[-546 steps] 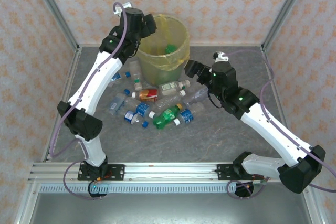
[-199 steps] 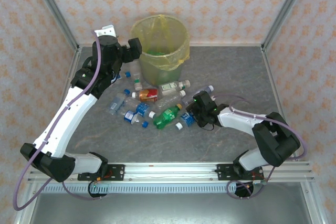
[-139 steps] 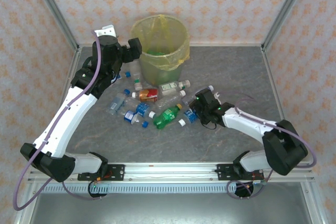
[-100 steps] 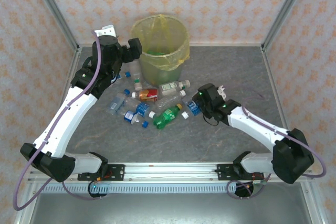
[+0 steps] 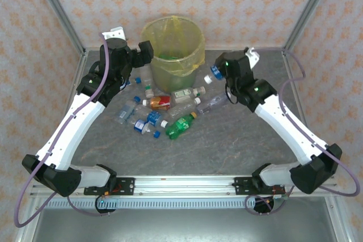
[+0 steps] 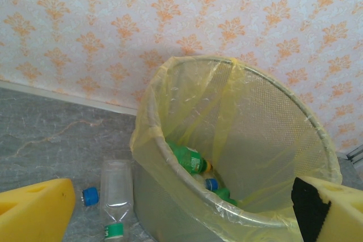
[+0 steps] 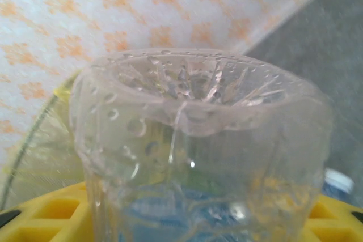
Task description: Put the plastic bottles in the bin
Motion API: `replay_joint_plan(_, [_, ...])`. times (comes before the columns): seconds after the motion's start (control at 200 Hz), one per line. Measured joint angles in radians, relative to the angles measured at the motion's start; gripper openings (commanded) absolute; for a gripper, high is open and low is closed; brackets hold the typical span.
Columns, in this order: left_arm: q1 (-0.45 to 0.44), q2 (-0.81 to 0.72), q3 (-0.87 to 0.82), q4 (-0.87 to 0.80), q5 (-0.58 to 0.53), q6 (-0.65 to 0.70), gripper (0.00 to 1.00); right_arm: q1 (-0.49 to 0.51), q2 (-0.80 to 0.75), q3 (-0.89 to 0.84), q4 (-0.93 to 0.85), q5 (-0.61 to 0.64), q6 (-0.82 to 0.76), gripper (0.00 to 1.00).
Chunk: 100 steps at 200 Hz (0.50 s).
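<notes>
The bin (image 5: 173, 49), a round bucket with a yellow bag liner, stands at the back of the table. Inside it lie green bottles (image 6: 190, 158). Several plastic bottles lie in a pile in front of it, among them a green one (image 5: 181, 124) and a red-orange labelled one (image 5: 160, 102). My right gripper (image 5: 218, 73) hangs raised just right of the bin, shut on a clear bottle with a blue label (image 7: 198, 140), whose base faces the wrist camera. My left gripper (image 5: 144, 55) stands open at the bin's left rim (image 6: 170, 157), holding nothing.
A clear bottle with a green band (image 6: 116, 196) and a blue-capped bottle lie on the grey table by the bin's left foot. More clear bottles (image 5: 212, 104) rest near the pile's right side. Patterned walls and metal posts close in the back.
My right arm has lifted the blue-labelled bottle off the table beside the pile and carried it up and back toward the bin's right side. The left arm has moved sideways.
</notes>
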Motion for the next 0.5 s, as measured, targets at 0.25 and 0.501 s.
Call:
replay_joint_plan(0.25, [0.0,-0.014,0.0,-0.001,-0.006,0.0,0.99,-0.001,0.243,0.341,0.05,0.043,-0.212,0.58])
replay_joint_plan(0.501, [0.0,-0.092,-0.013,-0.004,-0.019,-0.003,0.99,-0.001,0.538,0.735,0.058,0.035,-0.372,0.57])
